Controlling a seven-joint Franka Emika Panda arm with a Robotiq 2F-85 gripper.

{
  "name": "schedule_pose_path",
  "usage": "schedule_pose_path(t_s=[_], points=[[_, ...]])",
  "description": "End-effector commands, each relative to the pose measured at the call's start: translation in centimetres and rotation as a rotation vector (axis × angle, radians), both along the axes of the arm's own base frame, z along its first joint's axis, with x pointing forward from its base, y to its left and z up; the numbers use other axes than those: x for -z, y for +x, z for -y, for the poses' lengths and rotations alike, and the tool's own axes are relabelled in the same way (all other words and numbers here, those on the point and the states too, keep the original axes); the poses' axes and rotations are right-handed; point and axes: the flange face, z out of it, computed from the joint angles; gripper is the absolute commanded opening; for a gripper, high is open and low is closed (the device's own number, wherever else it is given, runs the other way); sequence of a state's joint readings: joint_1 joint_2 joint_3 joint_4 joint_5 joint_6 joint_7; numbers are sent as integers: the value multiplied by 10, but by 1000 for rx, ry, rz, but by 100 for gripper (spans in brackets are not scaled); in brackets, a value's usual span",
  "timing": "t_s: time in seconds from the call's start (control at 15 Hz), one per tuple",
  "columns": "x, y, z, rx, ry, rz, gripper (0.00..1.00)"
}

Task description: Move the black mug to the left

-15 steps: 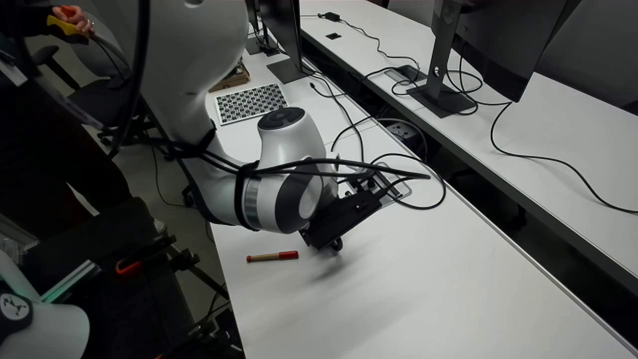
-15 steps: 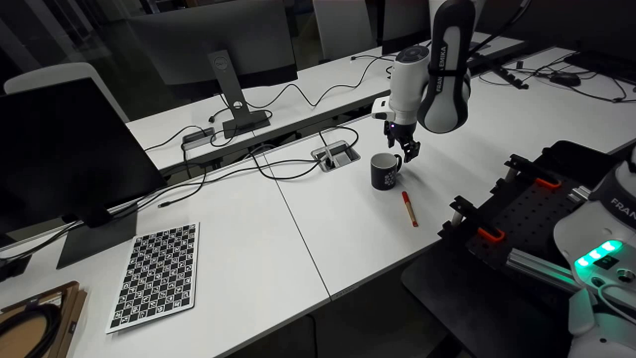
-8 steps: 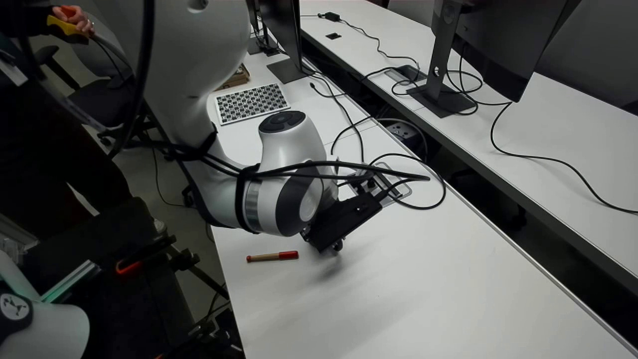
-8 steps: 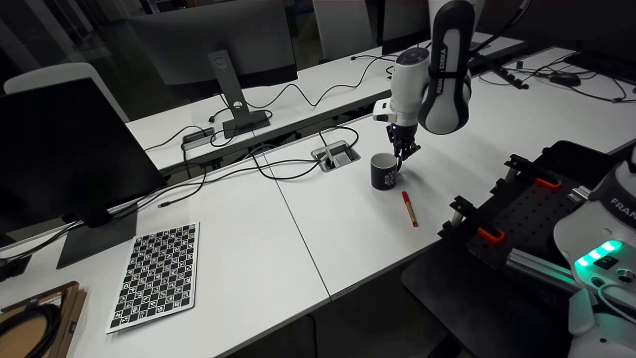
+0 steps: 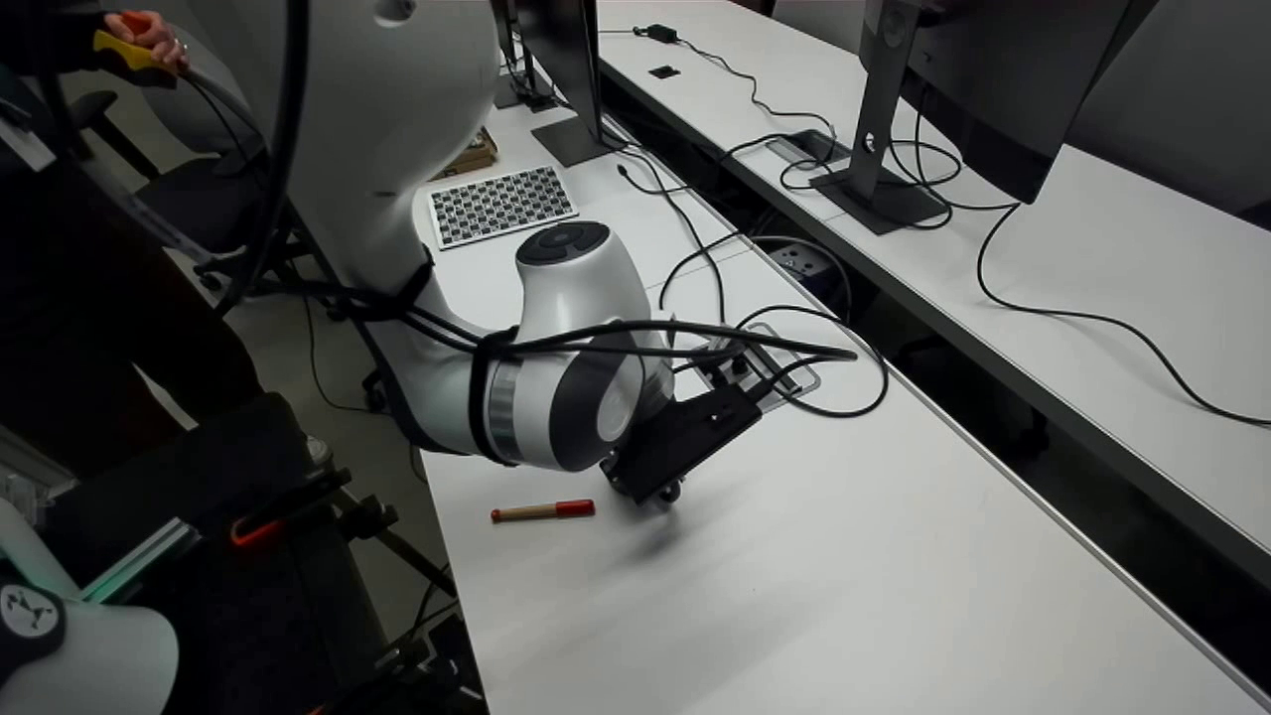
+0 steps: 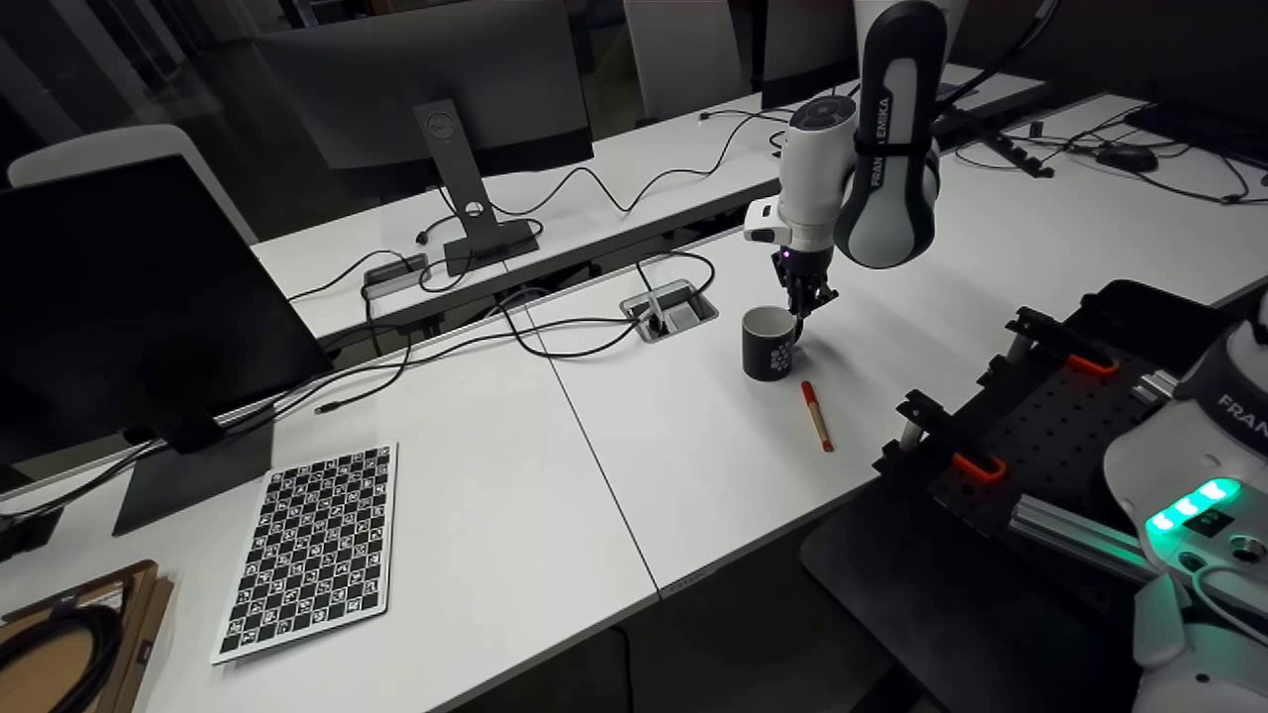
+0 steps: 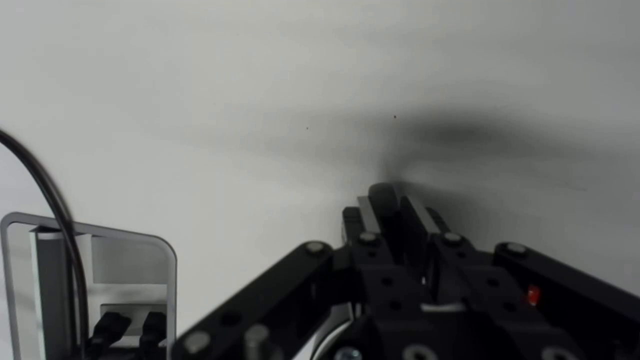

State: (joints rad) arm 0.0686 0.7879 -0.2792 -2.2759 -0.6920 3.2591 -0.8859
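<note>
The black mug (image 6: 768,349), with white dots and a pale inside, stands upright on the white desk in an exterior view. My gripper (image 6: 806,302) reaches down at the mug's handle side, right of its body there. In the wrist view, the dark handle (image 7: 383,196) sits between the fingertips, and my gripper (image 7: 386,205) is shut on it. Only a pale sliver of the mug's rim (image 7: 332,332) shows below, behind the black linkage. From the opposite exterior side, the wrist and camera housing (image 5: 685,442) hide nearly all of the mug.
A red pen (image 6: 817,416) lies close to the mug, also seen as the red pen (image 5: 543,510). A cable box (image 6: 670,310) with loose black cables is set into the desk. Further off lies a checkered board (image 6: 312,550), near a monitor (image 6: 129,317).
The fingers have closed around the handle, after standing apart a second ago. The arm has dropped slightly, and the mug has shifted a touch toward the gripper.
</note>
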Motion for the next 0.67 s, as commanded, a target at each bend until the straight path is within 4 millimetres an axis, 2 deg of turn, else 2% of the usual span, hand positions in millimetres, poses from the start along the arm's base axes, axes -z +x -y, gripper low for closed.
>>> schedule_pose_path(t_s=[0.0,0.33,0.6], points=[[3,2,2,6,-5,-7,4],[-9,8,-4,37,64,30,4],[-16,19,-21,42,141,56,4]])
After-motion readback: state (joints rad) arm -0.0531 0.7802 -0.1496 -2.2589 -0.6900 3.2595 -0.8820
